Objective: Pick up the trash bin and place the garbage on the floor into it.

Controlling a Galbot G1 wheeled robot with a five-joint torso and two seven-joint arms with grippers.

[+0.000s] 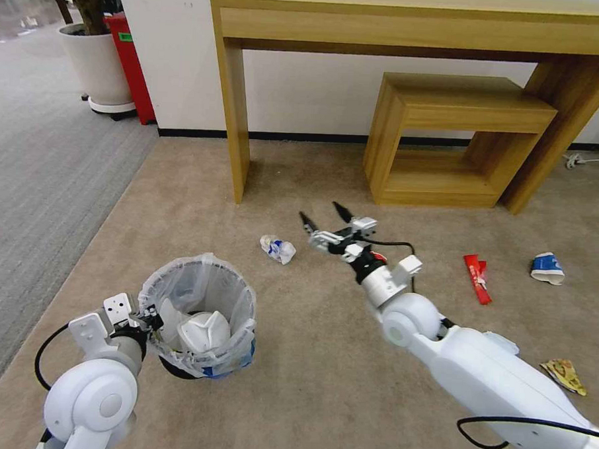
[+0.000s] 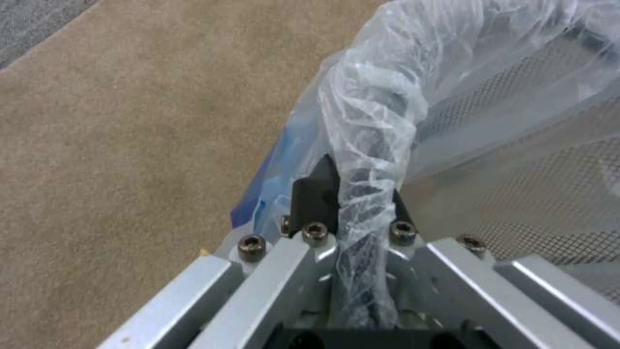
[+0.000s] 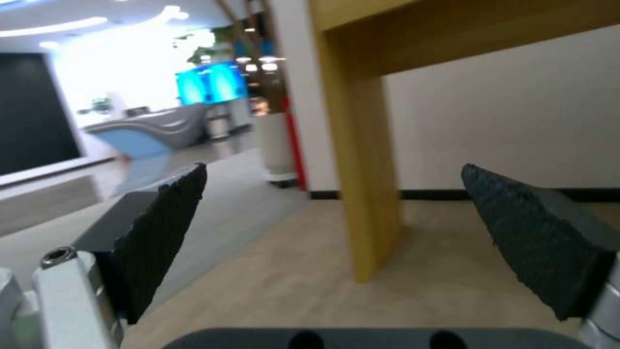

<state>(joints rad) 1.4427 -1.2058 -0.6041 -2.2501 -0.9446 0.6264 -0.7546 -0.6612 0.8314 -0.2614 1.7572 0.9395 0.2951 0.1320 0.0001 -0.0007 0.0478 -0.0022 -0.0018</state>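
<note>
Two wooden tables [image 1: 414, 31] stand behind scattered garbage [image 1: 278, 248]; the left gripper [image 2: 348, 194] clenches the trash bin [image 1: 200, 313] rim, while the right gripper [image 1: 323, 219], released, hovers beside a crushed cup.

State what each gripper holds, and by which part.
Left gripper pinches the trash bin by its bag-covered rim; right gripper is open, holding nothing.

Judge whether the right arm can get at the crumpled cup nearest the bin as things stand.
Probably yes: the right end effector hangs open just beside the crumpled cup, with bare floor between them and nothing in the way.
</note>
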